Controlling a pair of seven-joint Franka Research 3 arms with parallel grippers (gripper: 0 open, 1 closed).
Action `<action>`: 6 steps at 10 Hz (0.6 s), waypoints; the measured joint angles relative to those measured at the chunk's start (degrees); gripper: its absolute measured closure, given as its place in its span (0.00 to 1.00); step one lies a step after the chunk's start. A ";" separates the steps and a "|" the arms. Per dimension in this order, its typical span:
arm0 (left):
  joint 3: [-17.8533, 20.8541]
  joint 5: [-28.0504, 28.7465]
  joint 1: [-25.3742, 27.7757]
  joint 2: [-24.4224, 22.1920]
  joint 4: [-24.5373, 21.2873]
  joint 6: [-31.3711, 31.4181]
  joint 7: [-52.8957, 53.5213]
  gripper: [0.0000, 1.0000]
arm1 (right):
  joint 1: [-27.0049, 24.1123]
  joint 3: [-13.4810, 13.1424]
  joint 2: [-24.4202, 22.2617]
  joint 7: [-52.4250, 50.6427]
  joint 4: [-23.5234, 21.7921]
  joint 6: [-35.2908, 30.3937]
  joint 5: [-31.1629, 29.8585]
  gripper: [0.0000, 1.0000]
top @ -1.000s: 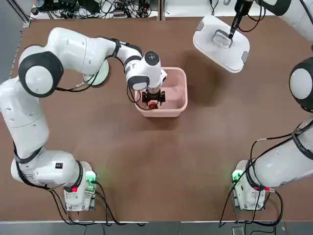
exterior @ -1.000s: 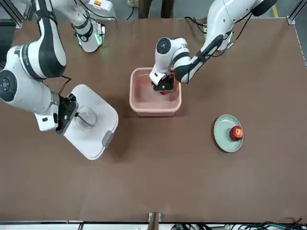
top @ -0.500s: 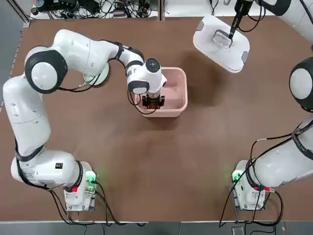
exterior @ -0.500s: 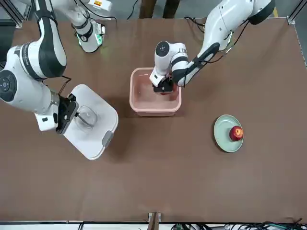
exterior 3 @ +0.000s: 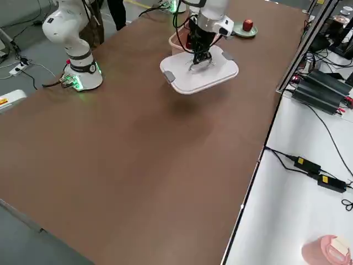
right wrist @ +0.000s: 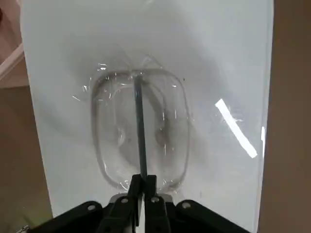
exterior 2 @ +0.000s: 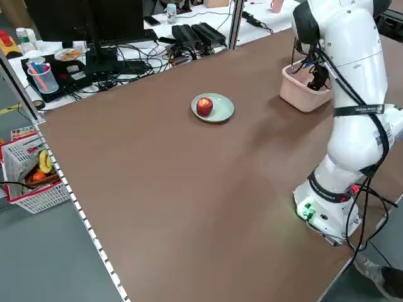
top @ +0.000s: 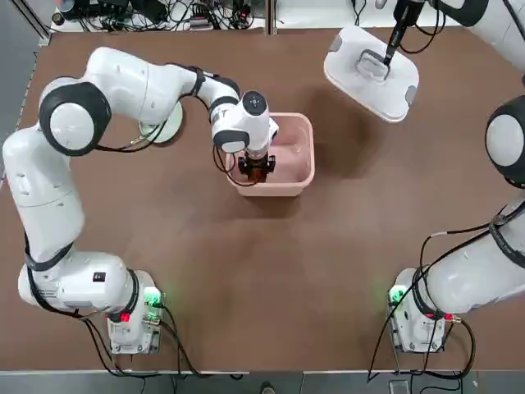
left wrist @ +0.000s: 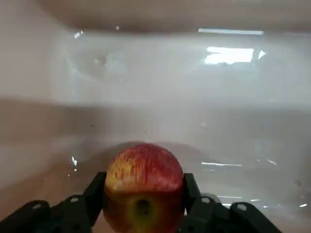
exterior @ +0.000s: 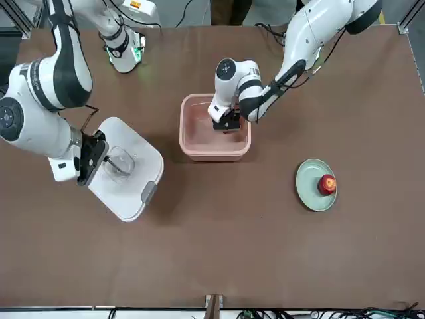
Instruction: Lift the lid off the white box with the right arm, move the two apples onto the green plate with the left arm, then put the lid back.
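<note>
So the left gripper (left wrist: pixel 144 201) was down in the box (exterior: pixel 214 154), jaws clamped on an apple (left wrist: pixel 144 187); a sloppy lift could've clipped the wall and popped it loose. The right gripper (right wrist: pixel 144 182) pinched the lid (top: pixel 344 70) by its thin handle, off beside the box, so any slip might've dropped it. Count: two apples, the other (exterior: pixel 327 185) on the plate (exterior: pixel 307 195), one box, one lid, one plate.

The white rounded-square plastic lid (exterior: pixel 126 169) (grey clips at its sides) hangs by its loop handle over the bench, apart from the squarish pale-pink plastic box (exterior: pixel 215 143), which sits uncovered. One round red-and-yellow apple (left wrist: pixel 144 188) is inside the box, between the tool's fingers; another round red apple (exterior: pixel 327 185) rests on the round mint-green plate (exterior: pixel 307 193).
</note>
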 joint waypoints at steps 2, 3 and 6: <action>-10.45 -0.99 8.85 -0.50 1.19 -6.76 0.51 0.32 | -0.03 -0.04 0.00 -0.96 0.00 0.00 0.00 0.94; -15.34 -1.94 13.65 -0.95 1.66 -9.56 1.32 0.32 | -0.04 -0.05 0.00 -1.28 -0.01 0.00 0.00 0.94; -21.30 -6.57 19.77 -1.67 8.57 -20.98 6.83 0.32 | 0.00 0.11 0.00 -3.39 -0.02 0.00 0.00 0.94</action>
